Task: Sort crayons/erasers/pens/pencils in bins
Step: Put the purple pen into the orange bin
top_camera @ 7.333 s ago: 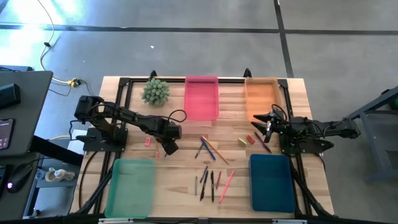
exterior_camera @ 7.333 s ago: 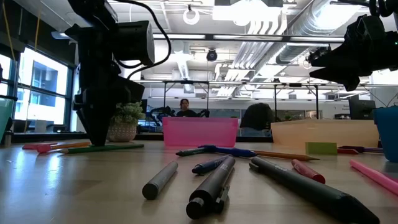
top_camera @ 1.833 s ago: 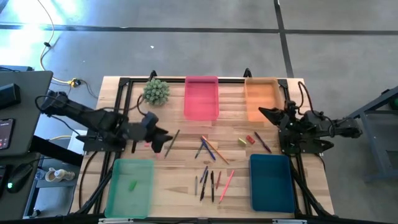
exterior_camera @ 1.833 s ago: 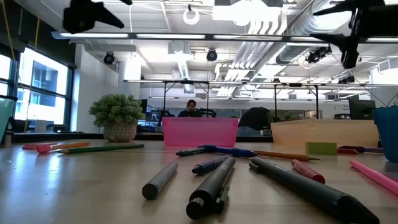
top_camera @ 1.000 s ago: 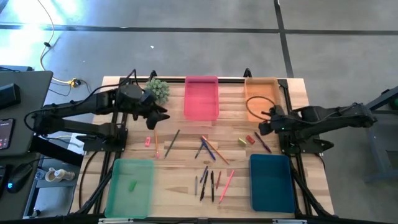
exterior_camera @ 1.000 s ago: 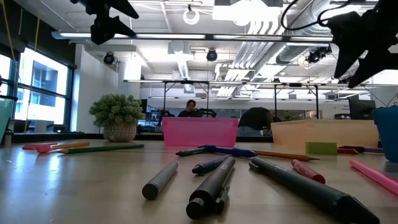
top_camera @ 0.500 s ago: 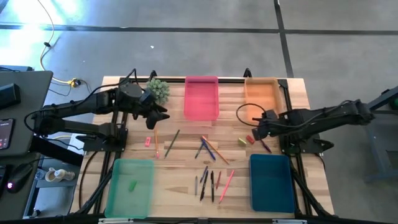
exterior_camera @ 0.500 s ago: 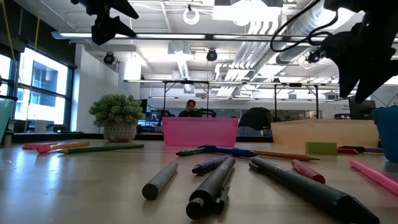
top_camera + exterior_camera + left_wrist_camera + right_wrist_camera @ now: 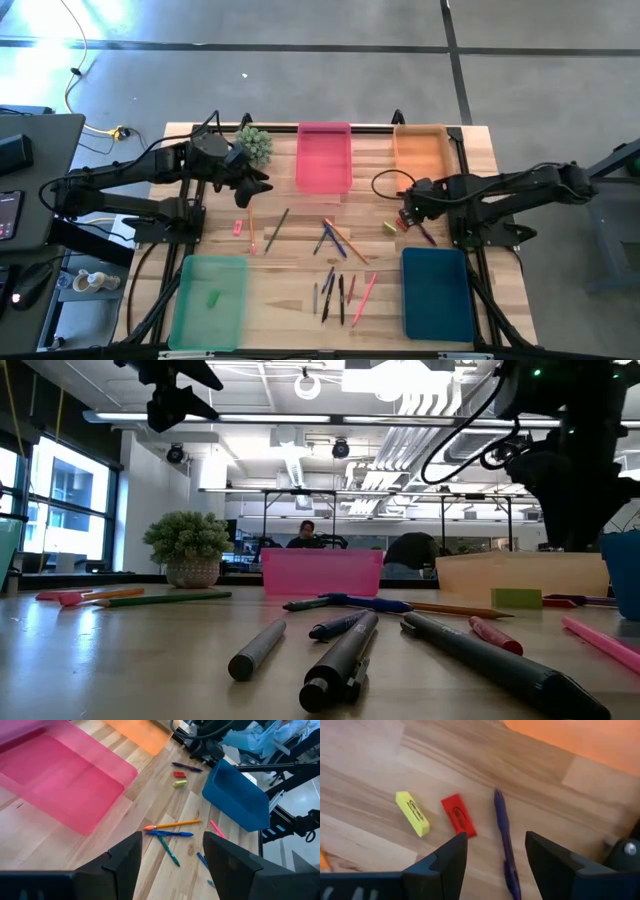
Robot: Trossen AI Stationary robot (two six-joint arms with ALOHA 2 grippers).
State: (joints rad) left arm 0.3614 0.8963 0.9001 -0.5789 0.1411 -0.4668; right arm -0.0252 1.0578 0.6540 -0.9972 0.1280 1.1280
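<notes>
The right gripper (image 9: 404, 215) is reaching farther in from the table's right edge than it was half a second ago, and it is now hanging with its jaws wide and empty over the red eraser (image 9: 458, 814), the yellow eraser (image 9: 412, 813) and a purple pen (image 9: 506, 841), which are lying side by side on the wood just off the orange bin (image 9: 420, 157). In my judgement this is lining up a pick of 1 of the 2 erasers. The left gripper (image 9: 262, 181) is staying put near the rear left of the table beside the plant (image 9: 252, 143), jaws wide and empty. A small green piece is already lying in the green bin (image 9: 209, 299); the pencils (image 9: 342, 241) and pens are waiting mid-table, while the pink bin (image 9: 323, 157) and blue bin (image 9: 437, 293) are looking empty.
</notes>
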